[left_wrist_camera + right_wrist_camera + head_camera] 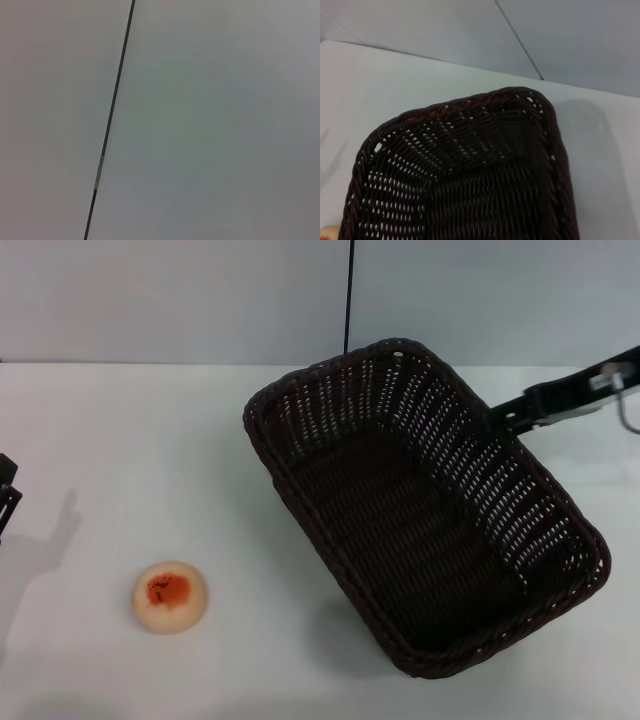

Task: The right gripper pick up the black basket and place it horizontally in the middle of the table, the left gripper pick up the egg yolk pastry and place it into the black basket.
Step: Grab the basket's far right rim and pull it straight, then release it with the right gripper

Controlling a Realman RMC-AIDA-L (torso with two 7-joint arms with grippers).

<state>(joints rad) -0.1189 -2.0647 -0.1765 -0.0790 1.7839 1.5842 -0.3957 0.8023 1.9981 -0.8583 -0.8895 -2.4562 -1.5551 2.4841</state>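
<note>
The black basket (420, 530) stands askew on the table (130, 440), right of centre, with its shadow under its near edge. My right gripper (498, 418) comes in from the right and is open at the basket's far right rim. The right wrist view looks down into the basket (470, 175). The egg yolk pastry (170, 596) lies on the table at the front left, apart from the basket. Only a bit of my left gripper (6, 495) shows at the left edge of the head view, well away from the pastry. The left wrist view shows none of these things.
A grey wall with a dark vertical seam (348, 295) stands behind the table. The left wrist view shows only that wall and its seam (112, 110). White tabletop lies between the pastry and the basket.
</note>
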